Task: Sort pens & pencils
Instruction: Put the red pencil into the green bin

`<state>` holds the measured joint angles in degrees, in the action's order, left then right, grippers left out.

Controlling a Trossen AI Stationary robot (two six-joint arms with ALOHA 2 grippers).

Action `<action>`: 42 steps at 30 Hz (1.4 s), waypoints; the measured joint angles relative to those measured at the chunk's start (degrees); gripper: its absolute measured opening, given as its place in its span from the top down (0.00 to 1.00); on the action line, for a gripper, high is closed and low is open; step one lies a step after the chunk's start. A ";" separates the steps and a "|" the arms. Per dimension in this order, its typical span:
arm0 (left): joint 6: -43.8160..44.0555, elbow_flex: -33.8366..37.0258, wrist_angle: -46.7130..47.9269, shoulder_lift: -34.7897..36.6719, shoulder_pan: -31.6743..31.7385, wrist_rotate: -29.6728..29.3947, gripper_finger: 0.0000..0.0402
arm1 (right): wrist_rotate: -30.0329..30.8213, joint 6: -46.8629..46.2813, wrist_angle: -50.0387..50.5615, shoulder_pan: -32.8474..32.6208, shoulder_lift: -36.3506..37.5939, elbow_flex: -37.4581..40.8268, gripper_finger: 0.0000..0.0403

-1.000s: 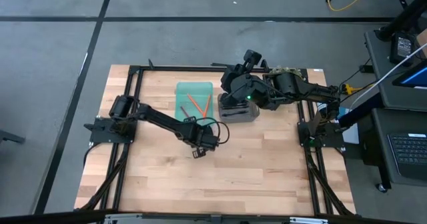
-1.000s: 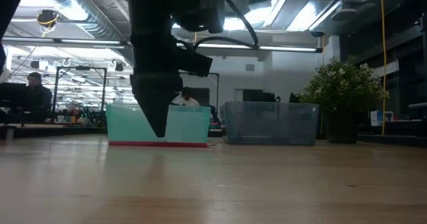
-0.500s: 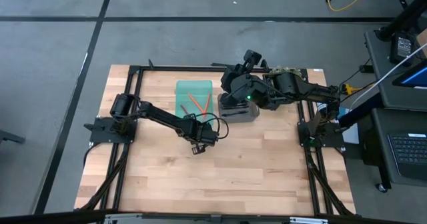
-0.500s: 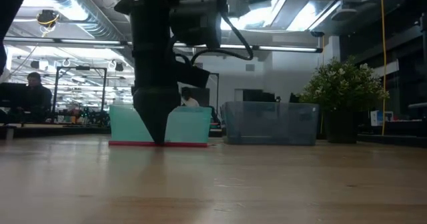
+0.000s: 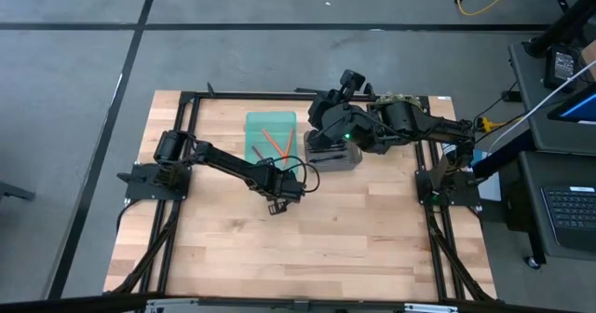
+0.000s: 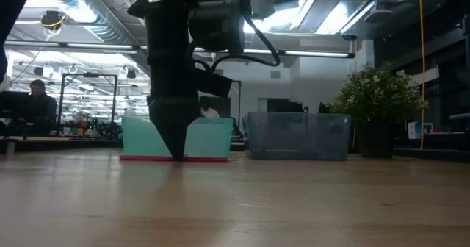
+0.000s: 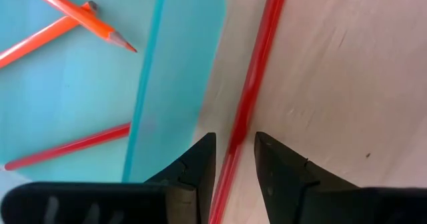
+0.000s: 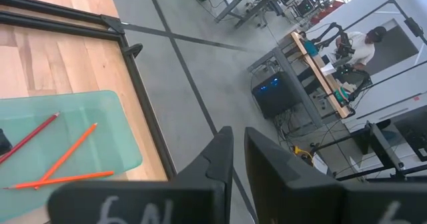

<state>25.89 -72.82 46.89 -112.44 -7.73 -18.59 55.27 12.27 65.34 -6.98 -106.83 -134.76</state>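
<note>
A red pencil [image 7: 257,71] lies flat on the wood just in front of the teal bin's [image 5: 270,134] near wall. My left gripper [image 7: 235,141] points down over it, open, one finger on either side of the pencil near its middle, with a sliver of table showing on both sides. Its tip [image 6: 176,153] is at table height. Inside the bin lie two crossed orange pencils [image 7: 73,14] and a red one [image 7: 67,147]. My right gripper [image 8: 238,134] hangs raised over the grey bin [image 5: 332,156], shut, with nothing in it. Dark pens show in the grey bin.
The grey bin [image 6: 297,135] stands right of the teal bin [image 6: 209,138] at the table's far middle. Black frame rails [image 5: 182,145] run along both sides of the table. Bare wood [image 5: 317,248] lies toward the near edge. A person sits in the room beyond [image 6: 37,100].
My left gripper has come down to the table and a little toward the teal bin, and now straddles the red pencil. Its finger gap looks the same. The pencil has not moved.
</note>
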 joint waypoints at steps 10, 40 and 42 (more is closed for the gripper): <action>-1.03 0.00 0.02 0.02 0.98 0.04 0.75 | 0.00 0.00 0.00 0.00 0.00 0.00 0.90; -1.06 -0.02 -1.72 0.17 0.53 8.78 0.75 | -0.02 0.02 -0.87 0.00 0.02 -0.02 0.90; -0.54 -0.02 -1.97 0.17 0.03 9.51 0.75 | -0.02 0.02 -0.87 0.00 0.02 -0.02 0.90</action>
<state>25.35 -72.84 44.92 -112.27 -7.70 -9.08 55.24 12.29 64.47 -6.98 -106.80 -134.78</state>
